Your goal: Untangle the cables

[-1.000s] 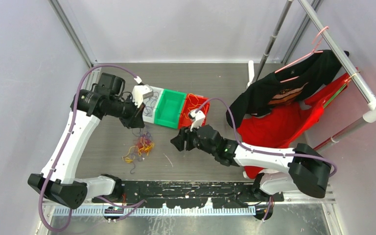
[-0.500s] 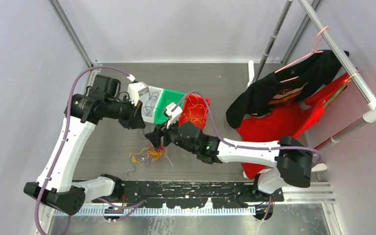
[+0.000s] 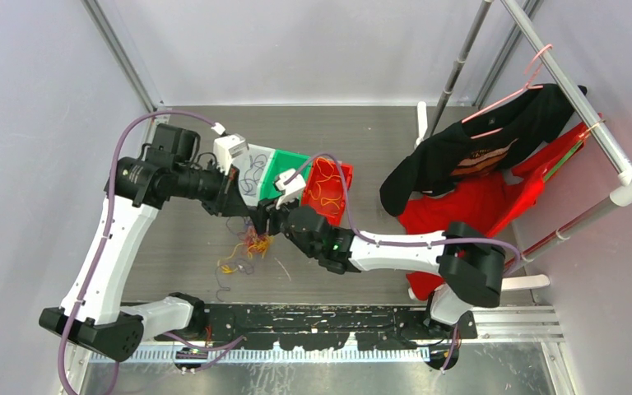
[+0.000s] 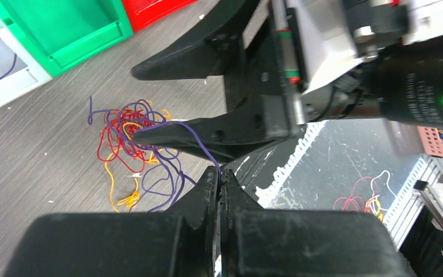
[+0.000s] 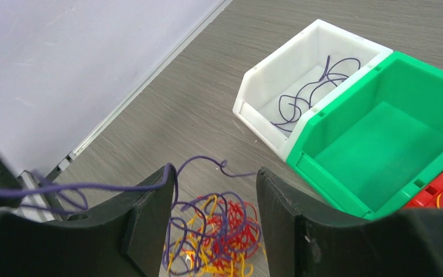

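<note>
One purple strand (image 4: 199,144) is pinched in your left gripper (image 4: 220,180), jaws closed on it. The cables (image 4: 128,138) lie bunched on the table (image 4: 34,173) just beside. The right gripper (image 5: 214,176) hangs over them, jaws wide. Pulling apart now could cinch knots.

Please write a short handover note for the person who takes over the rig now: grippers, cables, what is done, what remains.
Left gripper: shut on one purple strand from the tangle.
Right gripper: open, well above the tangle on the table.
Done: purple cables lie in the white bin, yellow ones in the red bin; the green bin looks empty.
To do: separate the tangle's purple, red and yellow strands.
</note>
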{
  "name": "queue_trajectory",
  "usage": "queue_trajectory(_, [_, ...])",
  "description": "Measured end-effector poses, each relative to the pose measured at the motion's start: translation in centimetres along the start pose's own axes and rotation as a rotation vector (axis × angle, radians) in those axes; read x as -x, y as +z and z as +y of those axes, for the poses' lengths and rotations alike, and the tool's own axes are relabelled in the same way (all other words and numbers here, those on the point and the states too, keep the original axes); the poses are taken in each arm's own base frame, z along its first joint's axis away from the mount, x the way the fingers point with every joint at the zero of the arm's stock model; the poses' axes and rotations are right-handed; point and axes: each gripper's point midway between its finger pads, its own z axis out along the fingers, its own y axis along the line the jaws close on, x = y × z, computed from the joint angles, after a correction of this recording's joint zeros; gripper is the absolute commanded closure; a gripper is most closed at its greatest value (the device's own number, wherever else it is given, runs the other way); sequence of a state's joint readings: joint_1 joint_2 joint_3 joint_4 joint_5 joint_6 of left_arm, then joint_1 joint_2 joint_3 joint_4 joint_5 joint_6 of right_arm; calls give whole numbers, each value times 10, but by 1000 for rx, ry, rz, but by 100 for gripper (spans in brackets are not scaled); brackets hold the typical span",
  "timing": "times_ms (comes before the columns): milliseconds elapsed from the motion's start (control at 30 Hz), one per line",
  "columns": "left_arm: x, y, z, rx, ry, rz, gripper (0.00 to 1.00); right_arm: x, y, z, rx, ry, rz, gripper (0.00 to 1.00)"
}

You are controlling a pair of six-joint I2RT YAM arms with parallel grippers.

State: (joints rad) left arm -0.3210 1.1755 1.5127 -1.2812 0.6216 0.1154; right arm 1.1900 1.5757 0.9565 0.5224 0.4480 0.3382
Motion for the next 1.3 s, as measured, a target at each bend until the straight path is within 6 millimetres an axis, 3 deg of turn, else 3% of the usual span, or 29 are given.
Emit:
queue_trajectory(333, [20,-12,-27,-113,20,-60,100,-10,22,2,-29,2,-9,38])
queue_trajectory(633, [57,-40,-52,-159,96,-163,100,-55,33,-7,-45,-21,65,38])
queue_trajectory(1100, [97,-70,-63,-122,188,-258,100,-127,-1,-51,-110,-57,205,39])
queue_trajectory(1300, [107,-85,-66,-75,235,-305,100,-136,-17,-63,-129,-50,220,38])
